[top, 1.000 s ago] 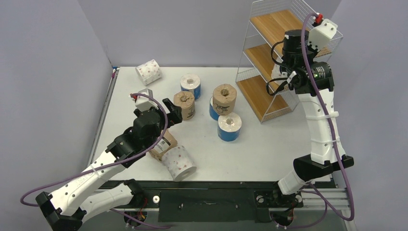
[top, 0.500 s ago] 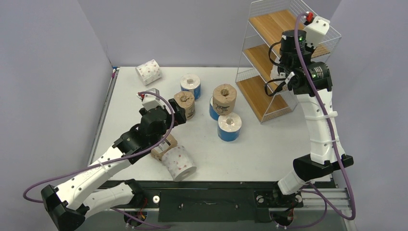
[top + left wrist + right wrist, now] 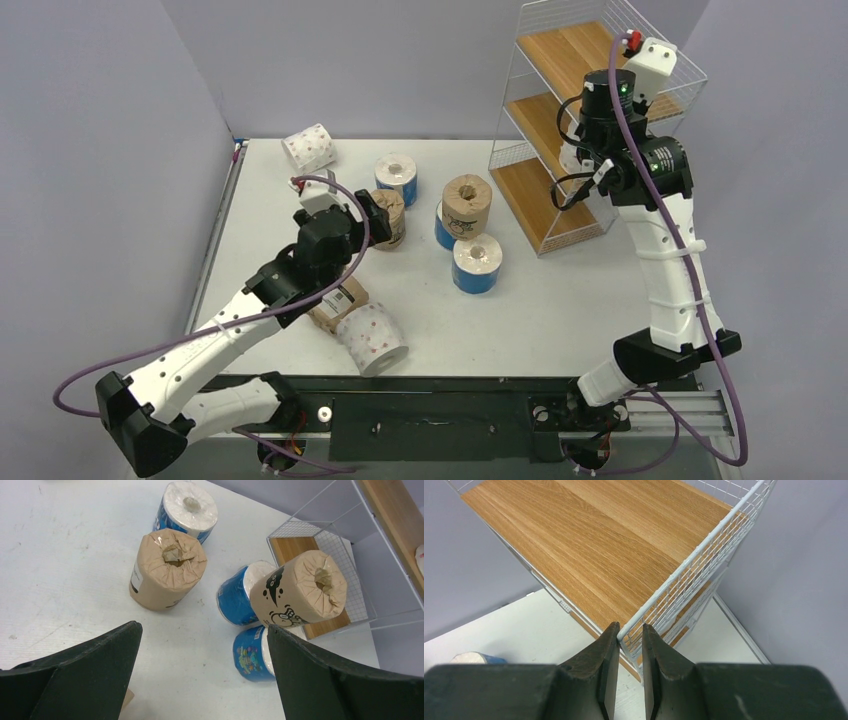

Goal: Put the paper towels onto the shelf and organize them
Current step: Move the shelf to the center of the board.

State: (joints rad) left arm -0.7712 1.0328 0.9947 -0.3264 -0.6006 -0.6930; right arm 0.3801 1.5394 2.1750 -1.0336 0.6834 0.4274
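Note:
The shelf (image 3: 541,118) stands at the table's far right; it also shows in the right wrist view (image 3: 599,540) and the left wrist view (image 3: 299,549). My right gripper (image 3: 636,92) (image 3: 630,628) is shut on the wire corner of its top tier. My left gripper (image 3: 368,214) (image 3: 202,627) is open and empty, well above the table beside an upright brown roll (image 3: 386,216) (image 3: 167,570). Past it stand a blue roll (image 3: 189,507), a brown roll (image 3: 300,592) stacked on a blue one (image 3: 239,599), and another blue roll (image 3: 251,655).
A dotted white roll (image 3: 308,150) lies at the far left of the table. Another dotted roll (image 3: 372,338) and a brown roll (image 3: 340,298) lie near the front, under my left arm. Grey walls close in on the left and back.
My left arm has reached forward and right, its gripper still open beside the upright brown roll. My right gripper has shifted slightly left at the shelf's top, and the shelf has shifted slightly with it.

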